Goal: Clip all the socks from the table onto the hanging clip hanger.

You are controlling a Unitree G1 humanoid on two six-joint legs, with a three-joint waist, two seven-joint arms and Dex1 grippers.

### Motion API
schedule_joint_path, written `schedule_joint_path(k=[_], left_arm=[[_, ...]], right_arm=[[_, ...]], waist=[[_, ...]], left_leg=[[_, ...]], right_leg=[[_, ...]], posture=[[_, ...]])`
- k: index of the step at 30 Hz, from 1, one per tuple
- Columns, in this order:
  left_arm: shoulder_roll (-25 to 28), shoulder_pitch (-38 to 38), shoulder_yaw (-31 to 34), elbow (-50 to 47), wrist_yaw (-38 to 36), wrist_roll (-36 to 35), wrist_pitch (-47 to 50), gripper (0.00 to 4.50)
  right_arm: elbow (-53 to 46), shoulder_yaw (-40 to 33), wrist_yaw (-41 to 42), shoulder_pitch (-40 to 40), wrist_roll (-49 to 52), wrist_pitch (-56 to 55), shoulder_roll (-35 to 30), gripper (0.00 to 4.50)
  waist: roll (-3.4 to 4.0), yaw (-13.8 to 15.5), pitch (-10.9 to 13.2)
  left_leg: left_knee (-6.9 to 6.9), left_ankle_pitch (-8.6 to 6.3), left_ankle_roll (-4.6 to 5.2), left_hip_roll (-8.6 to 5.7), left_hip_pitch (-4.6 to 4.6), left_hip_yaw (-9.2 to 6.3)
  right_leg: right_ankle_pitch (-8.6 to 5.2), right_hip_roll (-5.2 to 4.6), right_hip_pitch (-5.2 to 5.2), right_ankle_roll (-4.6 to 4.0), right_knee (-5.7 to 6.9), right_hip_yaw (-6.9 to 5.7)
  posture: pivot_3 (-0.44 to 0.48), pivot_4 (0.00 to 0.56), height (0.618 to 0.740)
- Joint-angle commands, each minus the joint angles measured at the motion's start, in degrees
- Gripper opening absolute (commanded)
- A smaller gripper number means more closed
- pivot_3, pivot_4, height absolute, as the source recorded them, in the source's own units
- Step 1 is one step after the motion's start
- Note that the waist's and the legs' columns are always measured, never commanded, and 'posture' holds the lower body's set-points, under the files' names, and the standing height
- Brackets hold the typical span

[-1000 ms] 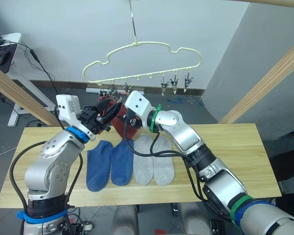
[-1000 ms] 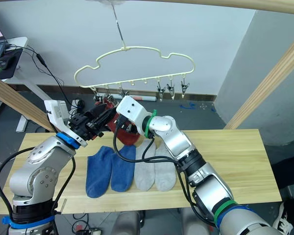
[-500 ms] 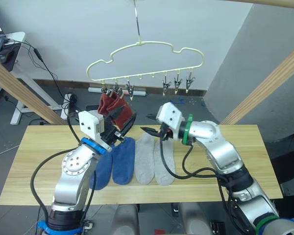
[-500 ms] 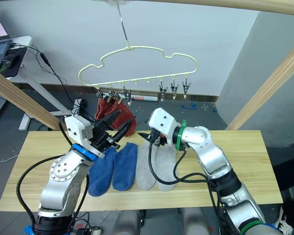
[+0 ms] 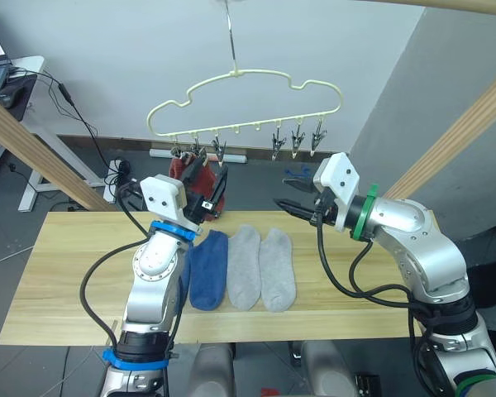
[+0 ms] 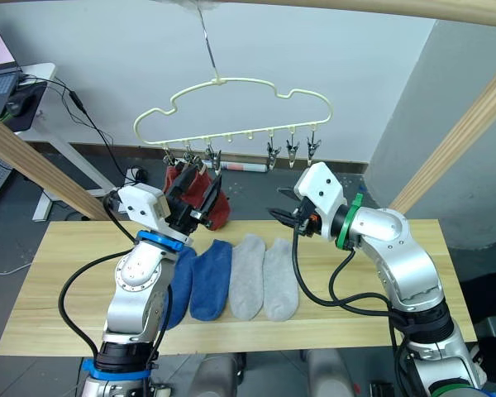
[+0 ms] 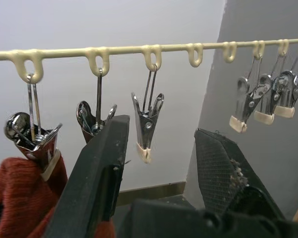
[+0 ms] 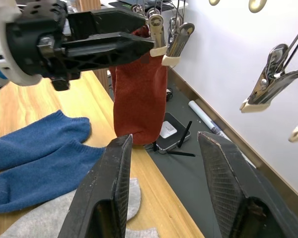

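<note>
Reaching up under the clip hanger (image 5: 246,103), the left gripper (image 5: 208,188) spreads empty fingers beside two clipped dark red socks (image 6: 200,196). Two blue socks (image 5: 205,268) and two grey socks (image 5: 261,268) lie mid-table (image 5: 66,273). Rightward, the right gripper (image 5: 295,207) hovers open, empty.

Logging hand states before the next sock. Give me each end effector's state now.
Left end effector: open, holding nothing, raised by the clip hanger.
Right end effector: open, holding nothing.
</note>
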Motion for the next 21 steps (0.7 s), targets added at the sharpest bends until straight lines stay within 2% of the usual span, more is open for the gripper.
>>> schedule_joint_path(k=[1,21], left_arm=[[-0.5,-1.7,0.1,0.7,1.2,0.7,-1.9,2.37],[-0.9,-10.4,2.0,10.6,2.5,-0.4,-4.0,2.37]], right_arm=[[-2.5,-0.8,-0.6,-1.1,1.2,-0.6,-0.6,2.16],[-1.0,-1.6,-1.3,-2.8,4.0,-2.3,-1.5,2.16]], waist=[[0.0,-0.2,0.0],[0.0,-0.9,0.0]], left_leg=[[0.0,0.0,0.0,-0.01,0.01,0.01],[0.0,0.01,0.0,-0.01,0.01,-0.02]], right_leg=[[0.0,-0.01,0.01,0.0,0.0,0.02],[0.01,0.0,0.01,0.0,0.04,-0.02]], posture=[[-0.086,0.271,0.721],[-0.101,0.275,0.721]])
